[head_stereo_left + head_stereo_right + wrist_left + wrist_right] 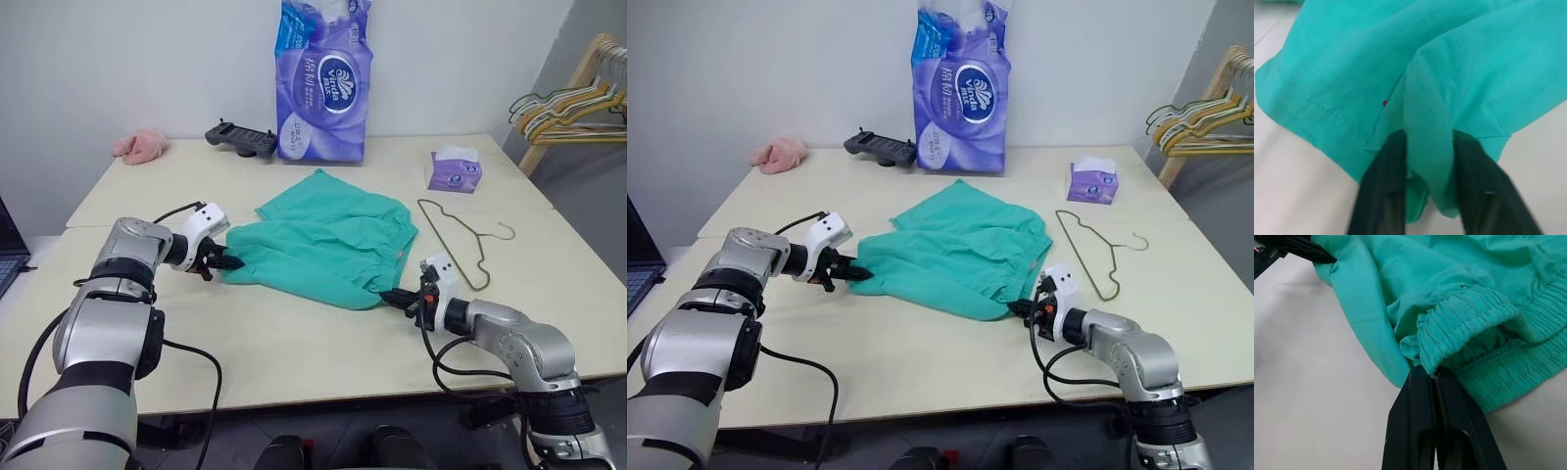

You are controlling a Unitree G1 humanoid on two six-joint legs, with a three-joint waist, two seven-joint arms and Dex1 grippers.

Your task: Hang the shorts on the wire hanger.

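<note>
The teal-green shorts (328,250) lie crumpled across the middle of the table, with a small orange tag near the waistband. At their left end my left gripper (227,261) is closing on a fold of the fabric (1427,147), which stands between its two black fingers. My right gripper (397,297) is shut on the gathered elastic waistband (1469,316) at the shorts' near right corner. The wire hanger (458,238), thin and olive-gold, lies flat on the table to the right of the shorts, untouched.
A purple tissue-roll pack (325,78) stands at the table's back, a black game controller (241,138) to its left and a fluffy pink cloth (140,146) further left. A small purple tissue box (455,170) sits back right. Thicker hangers (568,108) hang off a wooden rack at far right.
</note>
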